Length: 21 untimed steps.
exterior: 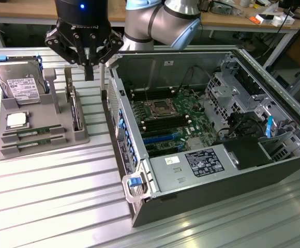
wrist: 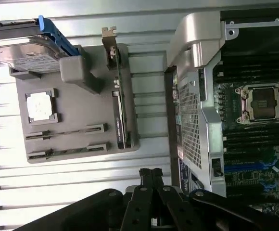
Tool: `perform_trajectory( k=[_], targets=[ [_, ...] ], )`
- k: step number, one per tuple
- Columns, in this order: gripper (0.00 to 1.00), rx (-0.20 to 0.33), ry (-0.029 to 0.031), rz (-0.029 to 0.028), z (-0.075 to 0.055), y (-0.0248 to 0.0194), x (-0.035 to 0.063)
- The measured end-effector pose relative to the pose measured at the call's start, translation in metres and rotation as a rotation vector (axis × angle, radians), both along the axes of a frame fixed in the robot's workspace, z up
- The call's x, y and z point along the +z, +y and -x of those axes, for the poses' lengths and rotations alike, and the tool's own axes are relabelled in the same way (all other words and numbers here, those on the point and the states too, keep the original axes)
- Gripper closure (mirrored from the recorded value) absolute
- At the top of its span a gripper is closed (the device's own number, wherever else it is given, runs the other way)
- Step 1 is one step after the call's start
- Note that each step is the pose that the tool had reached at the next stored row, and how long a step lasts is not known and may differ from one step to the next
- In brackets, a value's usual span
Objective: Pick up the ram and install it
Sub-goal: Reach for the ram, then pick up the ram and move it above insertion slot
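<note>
My pincer (exterior: 89,72), pressed together and empty, hangs near the tray (exterior: 41,121). Lowered shut, it could knock the ram (exterior: 33,135) askew.

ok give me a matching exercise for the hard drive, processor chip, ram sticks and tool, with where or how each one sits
Things:
1 hard drive
2 processor chip
3 ram sticks
4 tool

Places or states:
a lying in the two long slots of the grey holder
b shut, above the gap beside the holder
c in the holder's square recess
d propped up in the holder, white label showing

Pairs: 1-d, 2-c, 3-a, 4-b
</note>
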<state>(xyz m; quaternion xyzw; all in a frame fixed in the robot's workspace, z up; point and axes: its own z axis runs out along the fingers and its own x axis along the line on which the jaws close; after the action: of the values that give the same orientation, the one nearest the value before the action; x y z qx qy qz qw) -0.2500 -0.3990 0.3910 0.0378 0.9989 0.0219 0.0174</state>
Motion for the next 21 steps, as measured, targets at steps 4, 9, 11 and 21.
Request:
perform_trajectory(
  k=[4,9,11,21],
  targets=[
    [0.89,0.0,-0.0057,0.0,0.045,0.0,-0.0005],
    [0.89,0.0,-0.0081,0.0001,0.08,0.0,-0.0011],
    [0.89,0.0,-0.0081,0.0001,0.081,0.0,-0.0012],
    [0.89,0.0,-0.008,0.0001,0.081,0.0,-0.0011]
  ],
)
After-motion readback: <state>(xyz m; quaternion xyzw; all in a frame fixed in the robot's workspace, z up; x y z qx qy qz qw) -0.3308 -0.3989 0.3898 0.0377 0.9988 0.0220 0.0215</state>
